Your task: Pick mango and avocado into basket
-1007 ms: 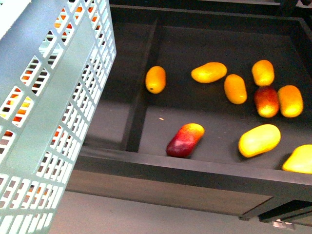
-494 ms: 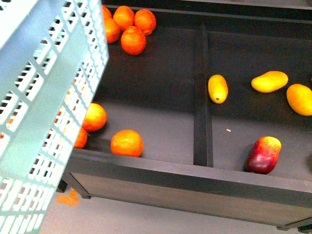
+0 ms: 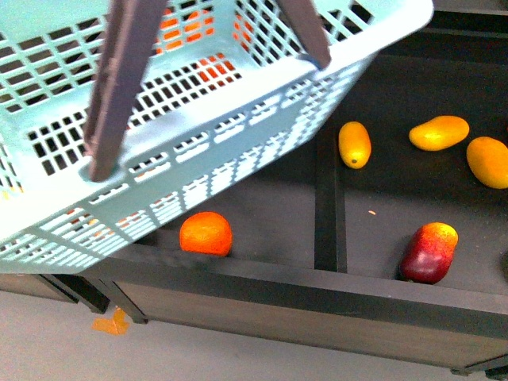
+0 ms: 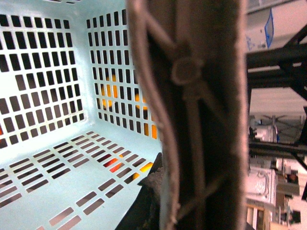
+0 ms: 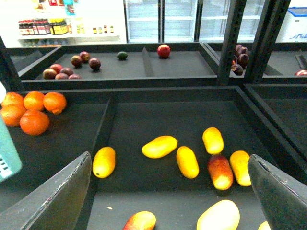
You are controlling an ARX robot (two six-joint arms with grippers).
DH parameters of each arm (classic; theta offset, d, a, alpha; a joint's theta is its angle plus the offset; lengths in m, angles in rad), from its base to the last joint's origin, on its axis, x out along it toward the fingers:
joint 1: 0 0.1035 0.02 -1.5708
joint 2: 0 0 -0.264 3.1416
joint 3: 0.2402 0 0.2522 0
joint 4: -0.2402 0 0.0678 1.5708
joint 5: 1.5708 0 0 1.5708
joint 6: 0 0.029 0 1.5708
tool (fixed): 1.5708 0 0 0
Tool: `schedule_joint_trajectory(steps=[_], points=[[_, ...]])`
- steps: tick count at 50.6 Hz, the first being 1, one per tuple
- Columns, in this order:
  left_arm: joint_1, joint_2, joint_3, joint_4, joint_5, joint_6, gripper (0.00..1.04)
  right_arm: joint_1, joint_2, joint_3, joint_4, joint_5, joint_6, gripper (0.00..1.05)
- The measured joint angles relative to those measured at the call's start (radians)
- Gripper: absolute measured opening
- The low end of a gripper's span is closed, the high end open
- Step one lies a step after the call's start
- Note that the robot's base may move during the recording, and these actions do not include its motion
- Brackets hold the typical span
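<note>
Turquoise basket (image 3: 198, 139) hangs tilted, its handle (image 3: 127, 71) gripped by the left hand (image 4: 152, 203); the right hand (image 5: 168, 201) gapes empty. Mango (image 5: 159, 146) lies at its twelve o'clock: it should descend astride the short axis.

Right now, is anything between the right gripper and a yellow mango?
Nothing visible does. The open right gripper faces the mango, only air between; other fruits lie apart from it on the black shelf.

The basket (image 3: 198, 151) is pale turquoise with a slotted lattice, and its handle (image 3: 123, 79) is brown. At three o'clock in the front view the mango (image 3: 354, 144) is yellow-orange. At five o'clock the blushed fruit (image 3: 429, 252) is red and yellow. A distant small fruit (image 5: 122, 55) looks dark green, perhaps.
</note>
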Motion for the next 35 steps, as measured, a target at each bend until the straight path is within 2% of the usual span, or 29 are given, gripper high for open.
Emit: schedule_joint_trajectory(steps=[15,35], points=[[-0.185,0.070,0.053,0.037,0.040,-0.035,0.05,0.000,0.000,0.000,0.000,0.000,0.000,0.96],[-0.195,0.070,0.056,0.040,0.029,-0.042,0.05,0.000,0.000,0.000,0.000,0.000,0.000,0.96]])
